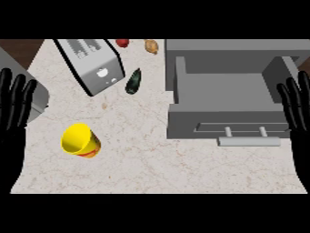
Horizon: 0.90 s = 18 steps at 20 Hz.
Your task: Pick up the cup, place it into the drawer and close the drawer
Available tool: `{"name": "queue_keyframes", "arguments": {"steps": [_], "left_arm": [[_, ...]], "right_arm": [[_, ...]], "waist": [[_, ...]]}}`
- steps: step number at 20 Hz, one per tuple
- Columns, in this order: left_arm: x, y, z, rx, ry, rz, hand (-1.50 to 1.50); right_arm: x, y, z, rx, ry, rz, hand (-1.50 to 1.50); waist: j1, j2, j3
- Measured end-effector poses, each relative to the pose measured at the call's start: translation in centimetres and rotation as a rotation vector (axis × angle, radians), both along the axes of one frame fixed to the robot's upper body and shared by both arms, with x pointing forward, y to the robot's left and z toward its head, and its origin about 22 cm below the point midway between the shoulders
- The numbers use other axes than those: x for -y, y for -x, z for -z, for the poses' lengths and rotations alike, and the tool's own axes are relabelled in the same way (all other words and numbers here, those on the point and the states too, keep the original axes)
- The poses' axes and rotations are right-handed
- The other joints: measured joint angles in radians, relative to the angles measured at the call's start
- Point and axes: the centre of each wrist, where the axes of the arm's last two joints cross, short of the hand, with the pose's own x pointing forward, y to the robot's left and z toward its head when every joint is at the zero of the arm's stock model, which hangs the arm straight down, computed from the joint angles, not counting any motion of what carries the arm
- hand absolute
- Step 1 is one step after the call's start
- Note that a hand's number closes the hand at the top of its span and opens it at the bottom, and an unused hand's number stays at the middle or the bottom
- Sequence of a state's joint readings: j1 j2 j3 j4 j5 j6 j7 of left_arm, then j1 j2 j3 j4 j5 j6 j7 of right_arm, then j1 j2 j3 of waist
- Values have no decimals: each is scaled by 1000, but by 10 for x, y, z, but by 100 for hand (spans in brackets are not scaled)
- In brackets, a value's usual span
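We see the yellow plastic cup (81, 140) on the pale stone table (144, 173), left of the open grey box-shaped drawer (211, 119); the silver toaster (93, 63) stands behind the cup.

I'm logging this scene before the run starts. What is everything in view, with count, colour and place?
cup: one, yellow, counter's front left
drawer: one, grey, open, right
toaster: one, silver, back left
vegetable: one, dark green, right of toaster
red item: one, back edge
tan item: one, back edge
grey box: one, far left
counter: one, pale marbled
left hand: black, open, left edge
right hand: black, open, right edge
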<state>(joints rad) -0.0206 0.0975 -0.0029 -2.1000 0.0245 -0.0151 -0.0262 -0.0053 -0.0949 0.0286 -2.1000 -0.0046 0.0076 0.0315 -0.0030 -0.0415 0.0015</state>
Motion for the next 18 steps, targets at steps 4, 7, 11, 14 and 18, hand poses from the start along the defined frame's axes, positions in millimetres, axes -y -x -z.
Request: {"name": "queue_keyframes", "arguments": {"steps": [4, 7, 11, 14, 18], "left_arm": [[5, 0, 1, 5, 3, -185, -150], [5, -5, 7, -17, 49, -394, -150], [24, -14, 15, -63, 162, -533, -150], [45, -24, 18, -74, 201, -590, -150], [64, -33, 21, -77, 221, -616, -150]], "right_arm": [[-6, -1, 1, 5, 2, -14, -150], [-6, 0, 4, -12, -7, -39, -150], [-9, -4, 7, -55, -43, -85, -150], [-7, -6, 8, -71, -55, -100, -150], [-6, -5, 4, -73, -56, -107, -150]], "waist": [[2, 26, 0], [0, 36, 0], [-2, 41, -1], [-3, 41, -1], [-2, 41, -1]]}}
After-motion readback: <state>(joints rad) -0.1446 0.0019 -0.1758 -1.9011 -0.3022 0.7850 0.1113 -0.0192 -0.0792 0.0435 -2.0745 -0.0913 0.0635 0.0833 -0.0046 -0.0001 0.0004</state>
